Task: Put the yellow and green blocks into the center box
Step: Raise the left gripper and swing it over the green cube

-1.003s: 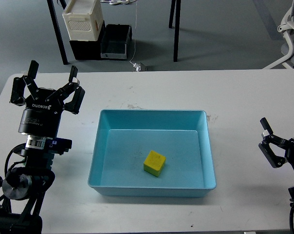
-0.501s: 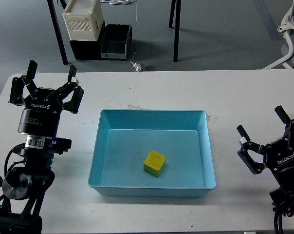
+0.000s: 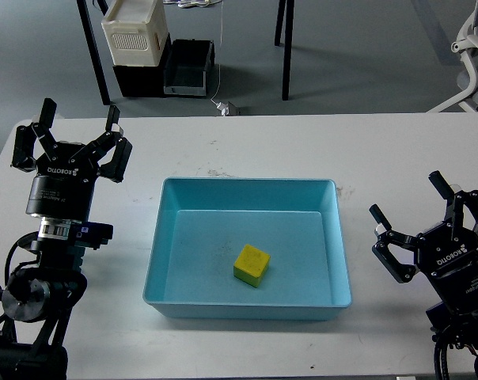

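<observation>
A yellow block [image 3: 252,265] with a green underside lies inside the light blue box [image 3: 164,253] at the table's middle. My left gripper [image 3: 73,127] is open and empty, pointing forward and a little up, over the table's left side, well left of the box. My right gripper [image 3: 417,204] is open and empty, pointing nearly level, at the table's right side, just right of the box. No separate green block shows.
The white table [image 3: 247,142] shows only the box. Behind its far edge stand a white crate [image 3: 134,32] on black boxes [image 3: 187,70], dark table legs and a white chair base [image 3: 470,47] at the far right.
My right arm has come in from the right edge, so its whole open gripper now shows near the box. My left gripper shifted slightly left.
</observation>
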